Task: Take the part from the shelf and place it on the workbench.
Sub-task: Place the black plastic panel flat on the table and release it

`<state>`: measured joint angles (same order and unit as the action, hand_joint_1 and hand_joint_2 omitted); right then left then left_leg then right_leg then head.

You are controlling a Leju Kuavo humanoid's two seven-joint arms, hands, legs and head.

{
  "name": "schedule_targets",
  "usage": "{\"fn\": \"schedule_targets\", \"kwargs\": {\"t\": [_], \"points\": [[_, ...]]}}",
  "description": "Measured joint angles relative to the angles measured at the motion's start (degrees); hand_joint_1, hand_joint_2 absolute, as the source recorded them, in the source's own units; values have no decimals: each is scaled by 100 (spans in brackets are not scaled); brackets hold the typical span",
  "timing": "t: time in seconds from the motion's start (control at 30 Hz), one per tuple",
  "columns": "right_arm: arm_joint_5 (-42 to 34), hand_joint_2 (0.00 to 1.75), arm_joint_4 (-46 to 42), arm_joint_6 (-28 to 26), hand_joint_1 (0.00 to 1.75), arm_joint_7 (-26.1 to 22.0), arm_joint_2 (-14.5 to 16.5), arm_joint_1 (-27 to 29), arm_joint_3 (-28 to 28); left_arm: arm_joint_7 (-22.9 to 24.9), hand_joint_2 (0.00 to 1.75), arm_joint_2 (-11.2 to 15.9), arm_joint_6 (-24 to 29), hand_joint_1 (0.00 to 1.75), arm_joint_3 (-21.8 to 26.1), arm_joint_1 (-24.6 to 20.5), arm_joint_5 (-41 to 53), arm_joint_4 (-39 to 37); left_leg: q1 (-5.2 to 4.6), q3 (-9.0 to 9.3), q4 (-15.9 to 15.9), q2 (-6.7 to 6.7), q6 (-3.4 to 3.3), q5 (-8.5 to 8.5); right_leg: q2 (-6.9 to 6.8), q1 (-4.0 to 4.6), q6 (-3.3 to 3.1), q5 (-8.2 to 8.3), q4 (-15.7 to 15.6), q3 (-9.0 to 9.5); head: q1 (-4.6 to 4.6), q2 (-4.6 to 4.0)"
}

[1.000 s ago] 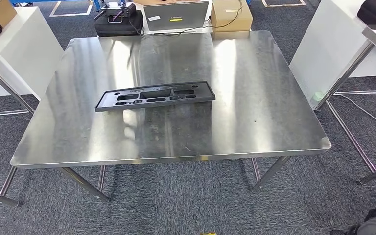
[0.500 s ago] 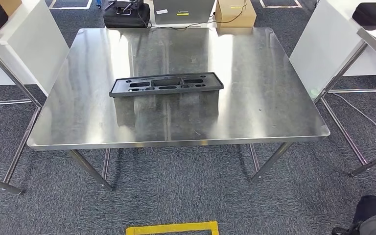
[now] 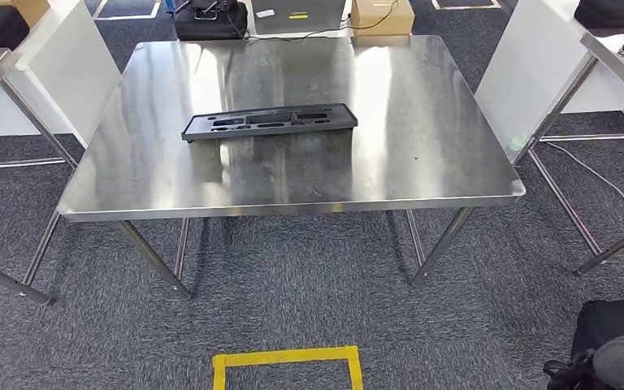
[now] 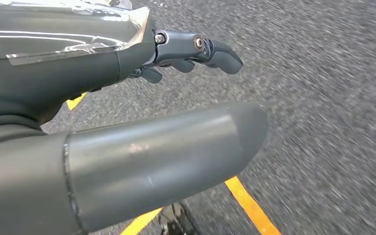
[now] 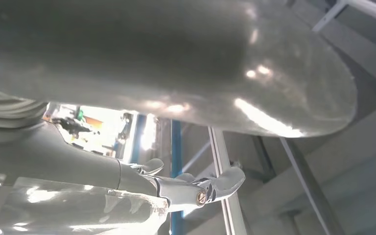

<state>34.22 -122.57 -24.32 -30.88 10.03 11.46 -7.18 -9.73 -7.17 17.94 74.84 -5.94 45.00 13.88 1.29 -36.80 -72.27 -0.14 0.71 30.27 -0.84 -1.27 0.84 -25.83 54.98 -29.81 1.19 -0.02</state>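
Note:
The black, flat, elongated part [image 3: 270,122] with several cut-outs lies on the steel workbench [image 3: 422,154], left of its centre and toward the far half. Nothing touches it. My left hand [image 4: 103,68] hangs over grey carpet with its thumb [image 4: 166,152] and fingers [image 4: 210,49] apart and nothing between them. My right hand [image 5: 78,161] is likewise empty, its fingers [image 5: 215,186] spread away from the thumb [image 5: 176,54], with metal frame bars behind it.
White panels on steel frames flank the workbench at left [image 3: 65,65] and right [image 3: 528,65]. A black case [image 3: 211,20] and a cardboard box [image 3: 382,15] sit beyond the far edge. A yellow tape square [image 3: 287,367] marks the carpet in front.
The whole picture has shifted: the camera has backed away from the workbench, and the yellow tape square has come into view. The part lies where it was on the bench.

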Motion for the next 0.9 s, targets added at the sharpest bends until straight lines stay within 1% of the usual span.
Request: {"fn": "schedule_targets", "kwargs": {"t": [0.03, 0.07, 0.1, 0.13, 0.17, 0.2, 0.23, 0.27, 0.3, 0.33, 0.37, 0.4, 0.43, 0.47, 0.5, 0.53, 0.57, 0.6, 0.63, 0.67, 0.7, 0.73, 0.77, 0.8, 0.83, 0.87, 0.9], "points": [[-3, 0, 14, 3, 0, 0, 9, -18, -1, 0, 0, -1, 0, 0, 1, -3, 0, 0, 35, 285, 360, -2, 35, -113, -4, -12, 36, 32, 63, -91, -1, 0], [-5, 0, 24, 4, 0, 0, 16, -37, -2, 0, 0, -5, 0, 0, 2, -9, 0, -2, 44, 582, 779, -13, 63, -128, -5, -16, 70, 58, 132, -179, -6, 1], [-6, 0, 32, 4, 0, 0, 22, -57, -2, 1, 0, -8, 0, 0, 2, -15, 0, -4, 43, 803, 1128, -29, 63, -76, -9, -9, 111, 84, 191, -251, -6, 1], [-5, 0, 38, 4, 0, 0, 27, -75, -3, 2, 0, -12, 0, 0, 2, -20, 0, -7, 29, 924, 1362, -45, 43, 5, -13, 5, 155, 114, 231, -305, -4, 1], [-4, 0, 41, 4, 0, 0, 31, -85, -3, 5, 0, -14, 0, 0, 1, -21, -1, -11, -2, 929, 1437, -57, -12, 40, -16, 9, 203, 155, 238, -339, -3, 1], [-3, 0, 45, 6, 0, 0, 33, -92, -4, 10, 0, -13, 1, 0, 2, -19, -2, -14, -15, 872, 1443, -52, -89, 17, -17, 14, 257, 205, 227, -362, 4, 1], [-2, 0, 50, 11, 0, 0, 34, -95, -8, 16, 0, -16, 3, 0, 3, -19, -4, -17, -25, 811, 1451, -29, -168, -34, -10, 5, 290, 207, 241, -396, 4, 1], [3, 0, 56, 21, 0, 0, 37, -101, -16, 21, 0, -20, 8, 0, 5, -20, -9, -20, -31, 742, 1461, -6, -251, -99, 0, 0, 289, 113, 320, -451, 8, 1], [10, 0, 67, 38, 0, 0, 39, -107, -24, 25, 0, -20, 15, 0, 7, -21, -16, -22, -33, 662, 1473, 17, -320, -175, 12, 0, 260, -83, 508, -538, 10, 1], [20, 0, 80, 59, 0, 0, 43, -117, -32, 26, 0, -21, 23, 0, 8, -24, -29, -24, -40, 574, 1473, 36, -365, -252, 24, -3, 211, -362, 810, -639, 13, 1], [30, 0, 94, 81, 0, 0, 46, -128, -37, 26, 0, -21, 30, 0, 10, -24, -42, -25, -53, 478, 1470, 44, -390, -326, 34, 1, 172, -640, 1183, -738, 16, 0], [37, 0, 110, 102, 0, 0, 49, -138, -39, 26, 0, -23, 35, 0, 12, -24, -56, -26, -69, 390, 1466, 52, -398, -401, 42, 5, 167, -834, 1553, -807, 16, 0], [40, 0, 126, 124, 0, 0, 52, -148, -40, 26, 0, -28, 39, 0, 16, -23, -68, -27, -87, 300, 1460, 61, -402, -479, 49, 9, 194, -903, 1817, -809, 17, 0], [44, 0, 142, 149, 0, -2, 55, -162, -41, 23, 0, -36, 43, 0, 22, -23, -76, -28, -104, 210, 1455, 66, -403, -557, 54, 14, 242, -852, 1907, -723, 17, 0], [50, 0, 158, 180, 0, -7, 60, -179, -42, 18, 0, -44, 46, 0, 30, -23, -86, -30, -118, 127, 1452, 68, -399, -634, 57, 22, 287, -725, 1781, -533, 17, 0], [59, 0, 171, 215, 0, -13, 65, -201, -42, 10, 0, -50, 49, 0, 38, -24, -96, -30, -128, 47, 1450, 68, -390, -709, 58, 37, 303, -596, 1453, -246, 16, 0], [69, 0, 179, 246, 0, -20, 71, -229, -43, -1, 0, -60, 50, 0, 44, -27, -105, -31, -140, -15, 1447, 63, -374, -777, 58, 61, 276, -548, 983, 97, 16, 1], [81, 0, 184, 273, 0, -27, 81, -260, -43, -10, 0, -71, 51, 0, 48, -30, -112, -31, -150, -59, 1447, 59, -351, -842, 58, 92, 226, -572, 505, 414, 15, 1], [96, 0, 188, 296, 0, -34, 93, -282, -43, -17, 0, -81, 52, 0, 51, -32, -117, -31, -156, -83, 1455, 57, -324, -909, 59, 120, 170, -626, 153, 617, 15, 1], [115, 0, 192, 310, 0, -44, 103, -297, -44, -21, 0, -91, 53, 0, 52, -34, -119, -31, -157, -95, 1471, 56, -292, -974, 59, 148, 117, -674, -46, 711, 18, 2], [140, 0, 197, 320, 0, -54, 117, -301, -44, -22, 0, -95, 55, 0, 55, -29, -120, -32, -156, -104, 1498, 56, -255, -1046, 60, 157, 81, -656, -105, 703, 22, 1], [164, 0, 202, 325, 0, -62, 133, -298, -45, -22, 0, -98, 56, 0, 58, -24, -119, -32, -143, -126, 1506, 48, -220, -1062, 57, 129, 41, -595, -94, 641, 25, 1], [183, 0, 206, 325, 0, -69, 149, -294, -46, -22, 0, -100, 56, 0, 62, -19, -118, -33, -131, -170, 1459, 38, -185, -965, 50, 104, -11, -526, -92, 583, 27, 1], [195, 0, 208, 325, 0, -77, 169, -286, -46, -24, 0, -101, 57, 0, 68, -12, -116, -33, -120, -234, 1314, 27, -149, -744, 41, 71, -61, -446, -98, 513, 24, 1], [202, 0, 209, 325, 0, -85, 187, -275, -47, -26, 0, -101, 57, 0, 74, -10, -114, -33, -101, -317, 1051, 14, -116, -423, 33, 47, -100, -369, -97, 433, 21, 1], [207, 0, 209, 328, 0, -93, 199, -256, -48, -29, 0, -97, 57, 0, 78, -8, -114, -33, -92, -401, 685, 8, -81, -90, 27, 52, -124, -295, -94, 347, 19, 1], [208, 0, 210, 334, 0, -99, 207, -232, -49, -32, 0, -92, 57, 0, 80, -6, -113, -33, -78, -466, 291, 3, -46, 144, 21, 52, -126, -221, -87, 261, 17, 1]]}}
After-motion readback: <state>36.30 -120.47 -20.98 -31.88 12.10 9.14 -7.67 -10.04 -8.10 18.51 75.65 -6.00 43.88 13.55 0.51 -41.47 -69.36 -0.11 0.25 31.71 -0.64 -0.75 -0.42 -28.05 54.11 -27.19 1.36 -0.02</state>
